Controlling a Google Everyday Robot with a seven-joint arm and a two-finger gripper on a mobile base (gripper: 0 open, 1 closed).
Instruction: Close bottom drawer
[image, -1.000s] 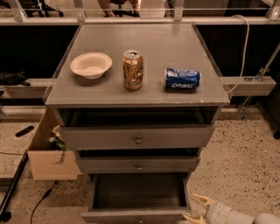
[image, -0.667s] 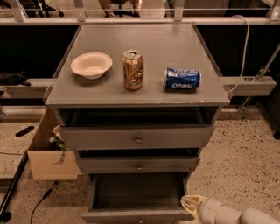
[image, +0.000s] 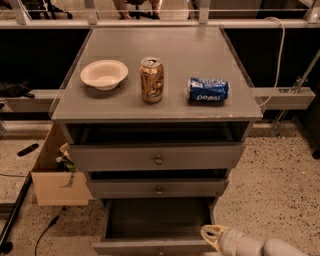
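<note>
Below the front edge of the tabletop (image: 160, 45), the bottom drawer (image: 157, 221) stands pulled well out of the grey cabinet, its dark box interior open to view and seemingly empty. Its slim front runs along the lower border of the view, and we cannot make out the knob there. Above it, the middle drawer (image: 159, 189) and the tall top drawer (image: 157, 157) each sit out a little as well. The gripper (image: 212, 236) is low beside the right end of the bottom drawer's front, touching it or just short of it; it is closed.

We judge the drawer to be light, rigid and free-running. It needs no grasp, only a flat, square push on the front, best near the middle. A push at the right end alone could rack the box and make it bind. The painted front may be smooth, so a glancing contact could slip off.

On the tabletop, a pale bowl (image: 104, 74) rests near the left edge. A gold can (image: 152, 80) stands upright at the middle. A blue Pepsi can (image: 208, 90) lies on its side toward the right edge, and a hard shove might set it rolling.

Left of the cabinet, a cardboard box (image: 57, 175) sits on the speckled floor (image: 270, 175). A white cable (image: 277, 45) hangs beyond the back right corner.
</note>
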